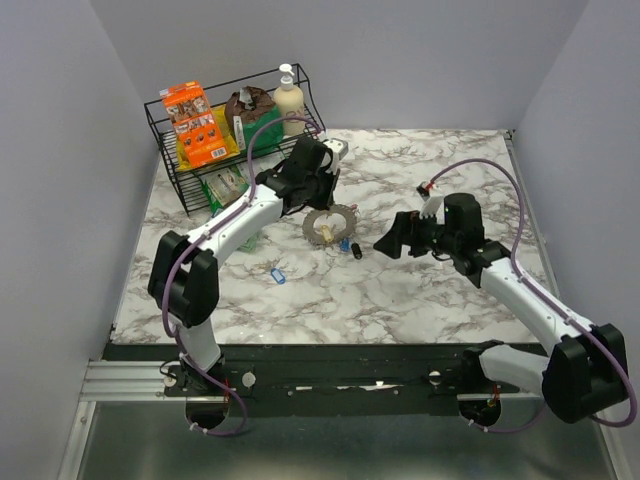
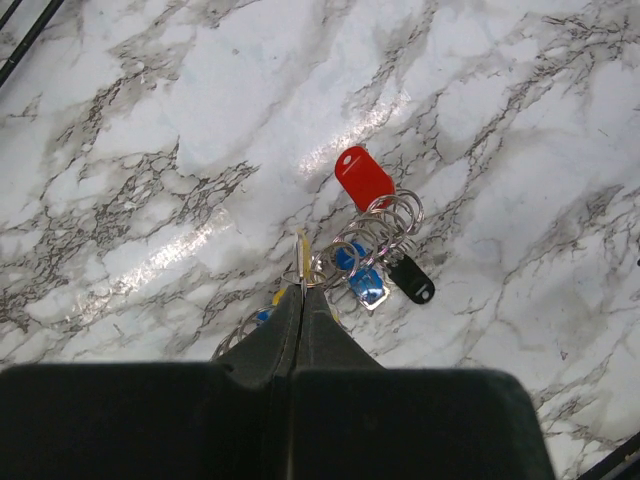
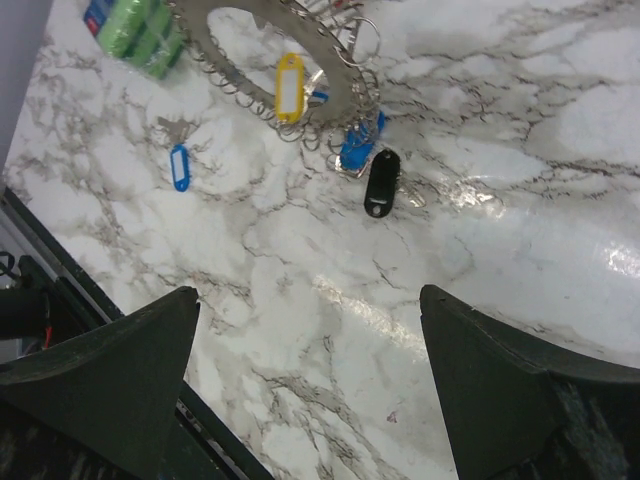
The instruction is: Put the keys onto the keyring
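Note:
The keyring (image 1: 330,222) is a large silver loop edged with small rings, held up above mid-table. My left gripper (image 1: 321,203) is shut on its far rim; the left wrist view shows the closed fingertips (image 2: 300,288) pinching the thin metal edge. Red (image 2: 363,177), blue (image 2: 365,285) and black (image 2: 412,278) keys hang by the ring. In the right wrist view the keyring (image 3: 350,95) has a yellow key (image 3: 288,87) inside it, with blue (image 3: 355,150) and black (image 3: 381,183) keys at its edge. A loose blue key (image 1: 278,273) lies apart. My right gripper (image 1: 392,240) is open and empty, to the ring's right.
A black wire basket (image 1: 180,160) at the back left holds an orange box (image 1: 195,125), a bottle (image 1: 289,97) and green packets (image 3: 140,30). Grey walls close the sides and back. The table's near edge (image 3: 60,270) shows under my right gripper.

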